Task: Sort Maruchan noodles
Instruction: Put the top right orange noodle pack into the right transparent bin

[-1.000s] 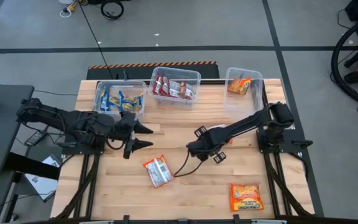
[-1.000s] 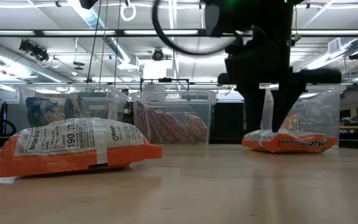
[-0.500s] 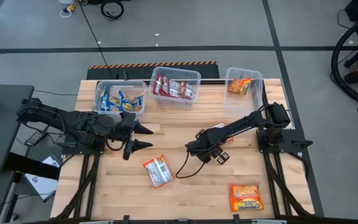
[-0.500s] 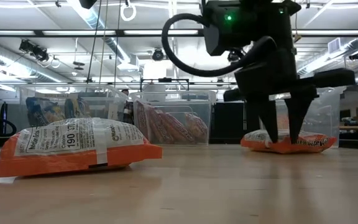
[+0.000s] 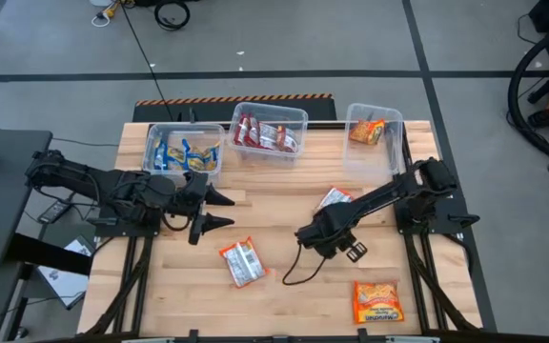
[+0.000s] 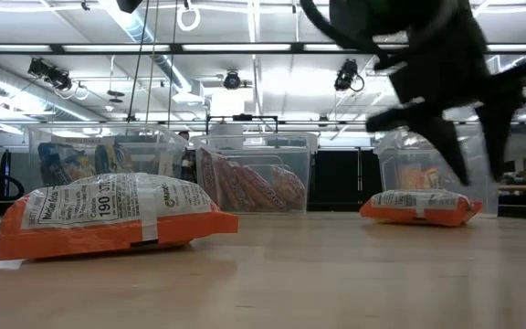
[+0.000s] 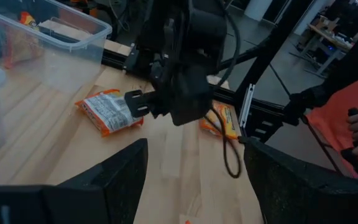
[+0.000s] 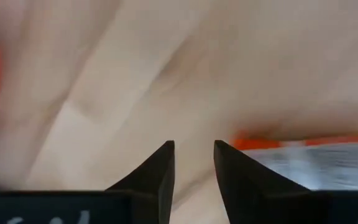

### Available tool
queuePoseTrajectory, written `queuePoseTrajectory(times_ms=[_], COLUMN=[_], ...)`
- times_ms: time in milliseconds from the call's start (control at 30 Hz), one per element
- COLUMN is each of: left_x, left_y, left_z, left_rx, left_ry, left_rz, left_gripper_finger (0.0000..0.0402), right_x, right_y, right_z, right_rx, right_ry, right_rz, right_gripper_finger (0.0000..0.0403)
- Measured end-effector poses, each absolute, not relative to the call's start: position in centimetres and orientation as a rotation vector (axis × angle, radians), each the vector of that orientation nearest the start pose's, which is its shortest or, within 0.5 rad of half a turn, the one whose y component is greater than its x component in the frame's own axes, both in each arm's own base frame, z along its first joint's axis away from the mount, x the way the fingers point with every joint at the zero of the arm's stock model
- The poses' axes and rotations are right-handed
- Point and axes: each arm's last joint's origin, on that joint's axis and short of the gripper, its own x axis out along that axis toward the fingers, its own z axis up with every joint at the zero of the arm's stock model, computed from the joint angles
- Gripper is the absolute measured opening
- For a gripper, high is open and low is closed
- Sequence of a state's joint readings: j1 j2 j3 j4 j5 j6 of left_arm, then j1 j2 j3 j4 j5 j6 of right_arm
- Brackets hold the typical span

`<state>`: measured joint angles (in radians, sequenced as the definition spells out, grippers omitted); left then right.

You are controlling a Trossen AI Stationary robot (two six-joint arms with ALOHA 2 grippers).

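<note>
Low view: packet (image 6: 108, 219) reads "190", "Maruchan".

It looked like a robotics lab or workshop: a wooden table (image 5: 284, 286) stood on a grey concrete floor (image 5: 284, 43) with cables (image 5: 151, 14), under an open ceiling with strip lights (image 6: 236, 47), exposed ducts and mounted cameras (image 6: 233, 80).

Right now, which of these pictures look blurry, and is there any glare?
Low view: the right arm's gripper is smeared by motion, and ceiling lights glare behind it. Right wrist view: the table and an orange packet are blurred. High view: evenly lit and sharp.
</note>
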<state>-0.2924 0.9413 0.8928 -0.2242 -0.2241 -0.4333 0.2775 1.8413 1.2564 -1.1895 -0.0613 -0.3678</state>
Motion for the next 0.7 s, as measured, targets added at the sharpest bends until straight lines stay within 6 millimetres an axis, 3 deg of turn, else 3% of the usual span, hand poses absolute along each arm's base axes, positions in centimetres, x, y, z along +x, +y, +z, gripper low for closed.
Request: queuePoseTrajectory(times_ms=[167,267,400,700], left_x=[19.8,19.8,19.8,19.8], left_y=[-5.2,-5.2,-5.1,-5.1], left_z=[33.9,33.9,33.9,33.9], left_rx=[-0.358,-0.355,-0.353,-0.352], left_ry=[0.268,0.264,0.258,0.252], left_rz=[0.01,0.027,0.048,0.067], left_gripper_finger=[0.027,0.027,0.027,0.027], right_x=[30.2,30.4,30.7,29.8], right_y=[7.4,6.0,4.7,4.6], right_z=[19.7,19.9,19.7,17.7], right_rx=[-0.58,-0.542,-0.466,-0.775], right_ry=[1.577,1.585,1.606,1.629], right_rz=[0.362,0.232,0.187,0.466], right_gripper_finger=[0.0142,0.0165,0.0191,0.0198])
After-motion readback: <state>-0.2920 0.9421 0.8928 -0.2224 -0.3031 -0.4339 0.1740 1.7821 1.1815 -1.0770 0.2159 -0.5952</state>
